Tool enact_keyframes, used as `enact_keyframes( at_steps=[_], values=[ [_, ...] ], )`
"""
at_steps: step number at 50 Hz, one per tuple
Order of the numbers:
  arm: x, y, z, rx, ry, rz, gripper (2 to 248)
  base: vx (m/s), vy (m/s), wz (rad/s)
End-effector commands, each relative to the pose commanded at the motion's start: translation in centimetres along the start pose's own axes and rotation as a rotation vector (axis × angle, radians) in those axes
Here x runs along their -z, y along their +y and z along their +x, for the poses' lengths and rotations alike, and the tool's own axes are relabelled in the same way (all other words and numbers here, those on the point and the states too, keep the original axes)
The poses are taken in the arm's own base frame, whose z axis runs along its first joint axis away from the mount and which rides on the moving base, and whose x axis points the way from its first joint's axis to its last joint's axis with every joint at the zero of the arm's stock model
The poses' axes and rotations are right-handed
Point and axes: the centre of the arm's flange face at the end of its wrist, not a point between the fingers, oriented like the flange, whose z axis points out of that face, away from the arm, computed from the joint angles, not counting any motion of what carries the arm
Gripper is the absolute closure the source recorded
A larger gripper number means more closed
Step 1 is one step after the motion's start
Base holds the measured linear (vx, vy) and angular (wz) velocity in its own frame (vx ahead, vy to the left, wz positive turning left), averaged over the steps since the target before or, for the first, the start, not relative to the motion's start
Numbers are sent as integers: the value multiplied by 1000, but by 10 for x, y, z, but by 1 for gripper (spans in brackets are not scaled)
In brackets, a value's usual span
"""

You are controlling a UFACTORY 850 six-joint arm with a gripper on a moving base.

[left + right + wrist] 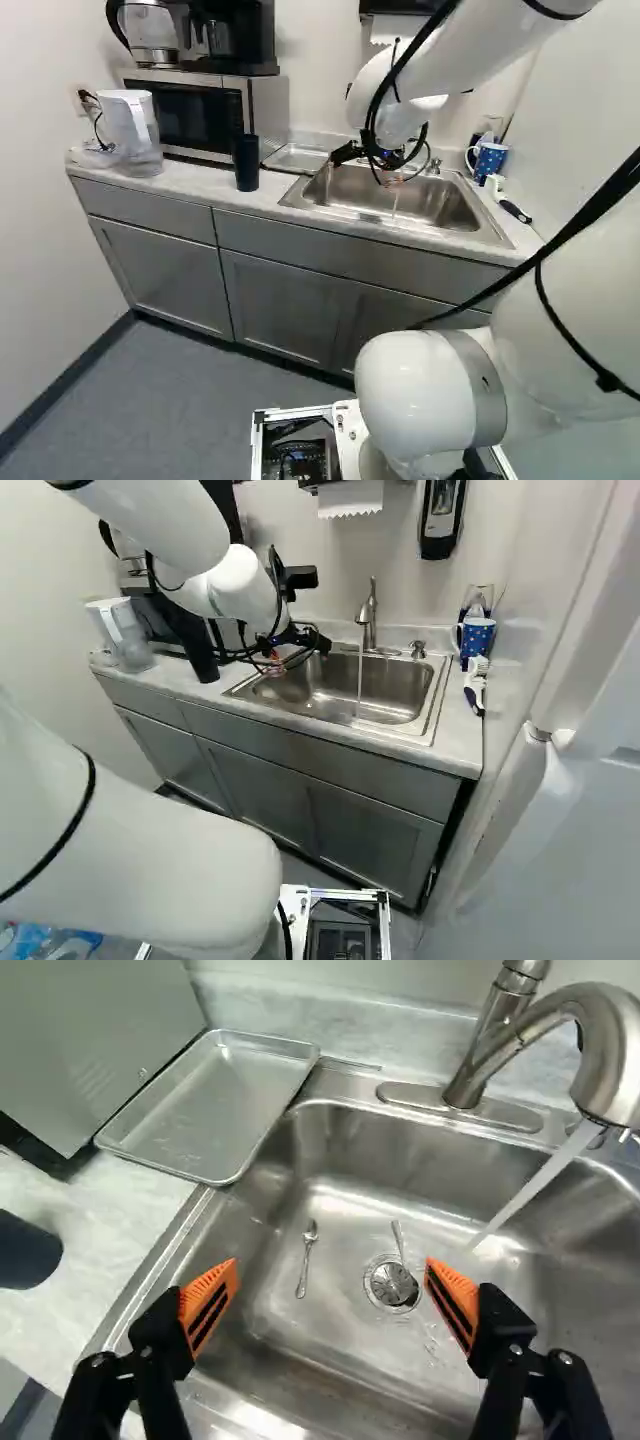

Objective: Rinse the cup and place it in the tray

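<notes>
Since the gripper (332, 1264) is wide open and empty, I'd get square on the dark tumbler (25, 1252) — then close gently, no tipping.

1. The tall, dark navy, round-sided cup (246, 165) stands upright on the pale counter (200, 186), left of the steel sink (440, 205) and close to the counter's near edge. It is nearer than the tray and apart from it. What its inside holds cannot be told.
2. The shallow, rectangular, silver metal tray (200, 1110) lies open side up at the far left of the sink, just right of the microwave (185, 118). Its right side reaches the sink's left rim, and faint marks show on its shiny bottom.
</notes>
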Motion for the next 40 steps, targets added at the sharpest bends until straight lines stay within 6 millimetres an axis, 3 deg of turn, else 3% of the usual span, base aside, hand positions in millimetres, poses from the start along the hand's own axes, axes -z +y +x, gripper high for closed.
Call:
enact_keyframes(
  at_steps=[40],
  values=[
    [2, -60, -1, 97, -1, 113, 3, 0, 0, 0]
  ],
)
